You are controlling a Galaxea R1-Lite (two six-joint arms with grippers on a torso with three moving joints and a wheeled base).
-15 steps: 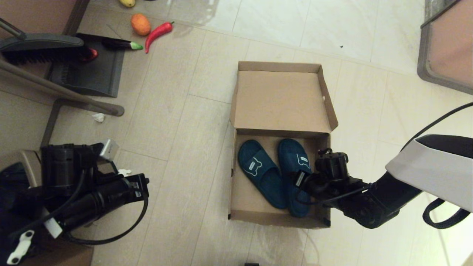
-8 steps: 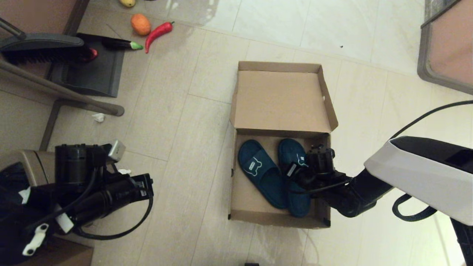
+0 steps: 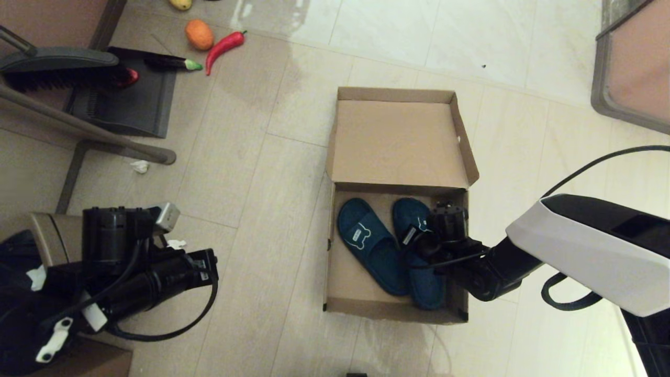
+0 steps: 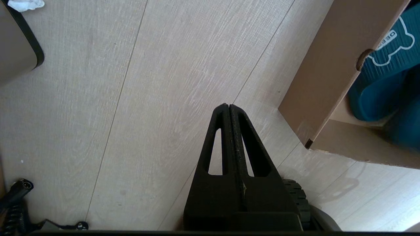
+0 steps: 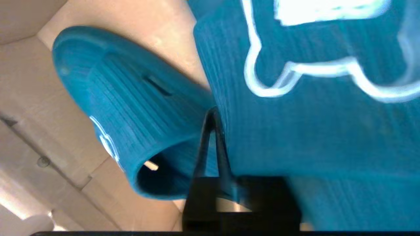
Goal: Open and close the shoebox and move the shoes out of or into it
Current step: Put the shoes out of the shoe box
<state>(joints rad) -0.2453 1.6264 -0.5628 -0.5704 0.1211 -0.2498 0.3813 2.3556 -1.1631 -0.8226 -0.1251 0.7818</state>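
While the flat brown cardboard shoebox (image 3: 366,283) sits open on the pale tiled floor with its hinged lid (image 3: 399,141) folded back away from me, I have both dark teal open-toe slide slippers inside it, side by side and touching along their inner edges. I see the left slipper (image 3: 369,243) lying angled across the box floor, its white bone-shaped outline showing on the strap. My right gripper (image 3: 419,246) is down inside the box at the strap of the right slipper (image 3: 426,285), close to the right-hand wall. From the right wrist camera one dark finger (image 5: 210,144) is pressed against the edge of that strap (image 5: 315,108); the other finger is hidden by the strap, so I cannot tell whether the grip has closed on it. My left gripper (image 4: 228,106) hangs over bare floor, well to the left of the box, with its two fingers pressed together and holding nothing. Off to the far left lie a red chilli pepper (image 3: 224,46) and an orange fruit (image 3: 199,34).
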